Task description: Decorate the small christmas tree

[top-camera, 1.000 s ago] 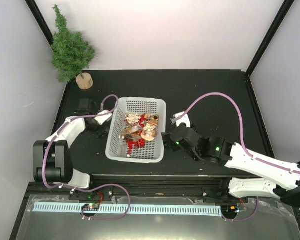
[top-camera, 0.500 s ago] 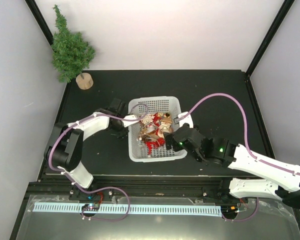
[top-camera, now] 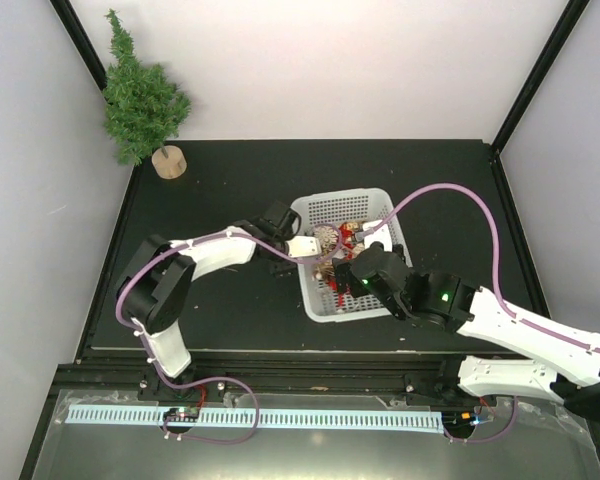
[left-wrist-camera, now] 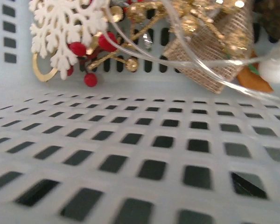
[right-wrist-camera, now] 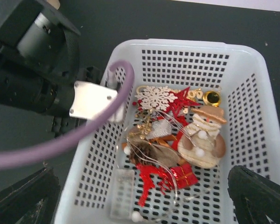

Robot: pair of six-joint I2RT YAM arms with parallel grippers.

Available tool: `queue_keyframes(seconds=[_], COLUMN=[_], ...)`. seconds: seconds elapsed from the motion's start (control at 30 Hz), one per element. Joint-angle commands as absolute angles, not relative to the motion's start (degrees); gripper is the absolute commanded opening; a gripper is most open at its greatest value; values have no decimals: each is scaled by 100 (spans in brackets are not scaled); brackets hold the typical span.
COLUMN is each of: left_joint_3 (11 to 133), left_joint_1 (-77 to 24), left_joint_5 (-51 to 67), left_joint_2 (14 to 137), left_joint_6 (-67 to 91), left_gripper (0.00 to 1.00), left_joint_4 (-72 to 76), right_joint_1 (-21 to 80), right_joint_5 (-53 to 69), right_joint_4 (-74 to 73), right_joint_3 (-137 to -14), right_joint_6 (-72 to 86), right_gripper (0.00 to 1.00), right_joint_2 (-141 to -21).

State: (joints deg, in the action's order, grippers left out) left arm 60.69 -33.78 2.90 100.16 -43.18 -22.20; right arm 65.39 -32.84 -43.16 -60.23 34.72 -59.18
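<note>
The small christmas tree (top-camera: 140, 95) stands bare at the table's far left corner, on its wooden disc base (top-camera: 167, 161). The white basket (top-camera: 352, 205) sits mid-table and holds ornaments: a snowman (right-wrist-camera: 203, 137), a white snowflake (right-wrist-camera: 155, 97), a red gift (right-wrist-camera: 184, 175) and a pine cone (right-wrist-camera: 144, 151). My left gripper (top-camera: 305, 248) is at the basket's left wall (right-wrist-camera: 95, 154), one finger inside the rim. Its wrist view shows basket mesh (left-wrist-camera: 154, 154), the snowflake (left-wrist-camera: 60, 28) and other ornaments. My right gripper (right-wrist-camera: 140, 205) is wide open and empty above the basket.
A clear light-string battery box (right-wrist-camera: 122, 193) lies in the basket's near left corner, its wire looped over the ornaments. Purple cables arc over both arms. Black frame posts stand at the far corners. The tree is far from both grippers.
The basket has slid right across the table with my left gripper at its left wall. It now lies under my right gripper, which stayed roughly in place.
</note>
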Motion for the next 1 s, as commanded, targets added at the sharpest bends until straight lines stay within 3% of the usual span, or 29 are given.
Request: queue_keyframes(seconds=[0.0, 0.4, 0.63, 0.97], left_joint_3=[6413, 6492, 7554, 7603], left_joint_1=[-3867, -4984, -5150, -5166], left_joint_5=[222, -293, -210, 544], left_joint_2=[10317, 10620, 10895, 10622], left_joint_6=[-4647, -5345, -4468, -4036], left_gripper=[82, 85, 85, 86], left_joint_4=[-1919, -1264, -2166, -2994], right_joint_1=[6348, 5292, 5133, 4972], right_joint_5=[-3582, -3520, -3618, -3586], right_joint_4=[-4397, -4490, -4667, -4758], right_joint_3=[-5924, -5537, -5765, -5892], right_joint_6=[3599, 3998, 3888, 3815], right_gripper=[99, 98, 98, 98], right_joint_2=[-5786, -4940, -4948, -4935])
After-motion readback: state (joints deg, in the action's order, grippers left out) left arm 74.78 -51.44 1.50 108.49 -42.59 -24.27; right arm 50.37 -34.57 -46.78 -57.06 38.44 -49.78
